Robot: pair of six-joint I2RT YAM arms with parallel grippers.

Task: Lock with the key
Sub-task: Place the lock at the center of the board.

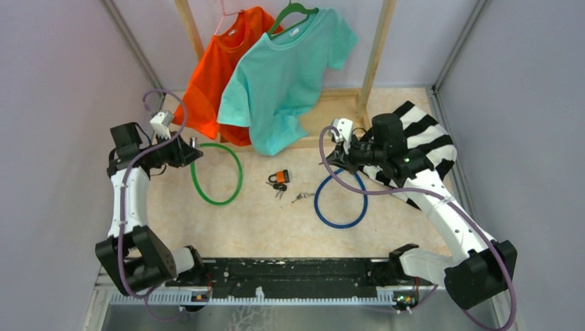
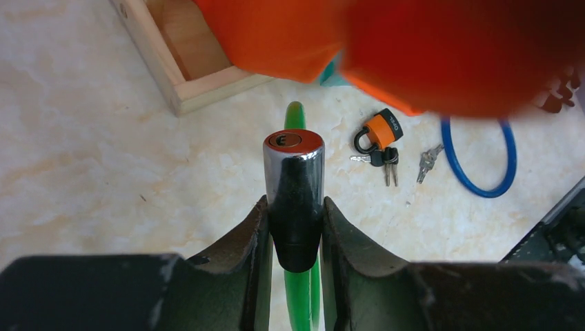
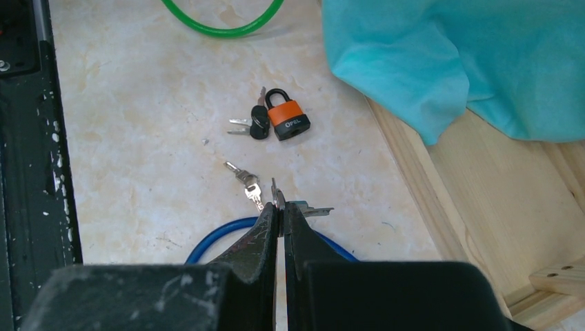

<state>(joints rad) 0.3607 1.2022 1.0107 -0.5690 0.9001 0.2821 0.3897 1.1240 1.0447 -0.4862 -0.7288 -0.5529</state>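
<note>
Your left gripper [image 2: 295, 227] is clenched on the chrome barrel [image 2: 293, 172] of the green cable lock [image 1: 217, 174]. It holds the barrel up off the table [image 1: 207, 227], with the keyhole facing away from the wrist. Your right gripper [image 3: 279, 207] is closed tight and holds a small key. The small bunch of keys [image 1: 301, 197] lies on the table beside the blue cable lock [image 1: 341, 200], just past its fingertips in the wrist view.

Here is what could go wrong:

- **Closed fingers:** They cannot take another flat key. If you come down like this, you will only push the bunch across the table or under the blue cable.
- **Wrong key:** A second set with black heads [image 3: 256, 125] lies touching the orange padlock [image 3: 286, 117]. The pictures don't show which set fits the barrel.
- **Loose ring:** Spare keys on the ring will dangle and may foul the keyhole.
- **Poor view:** The orange shirt [image 2: 469, 55] hangs close over the left wrist camera and blocks much of it. Lining the key up with the keyhole will be hard to judge.
- **Turning barrel:** It is round and smooth, so it may twist between the fingers when the key turns.
</note>
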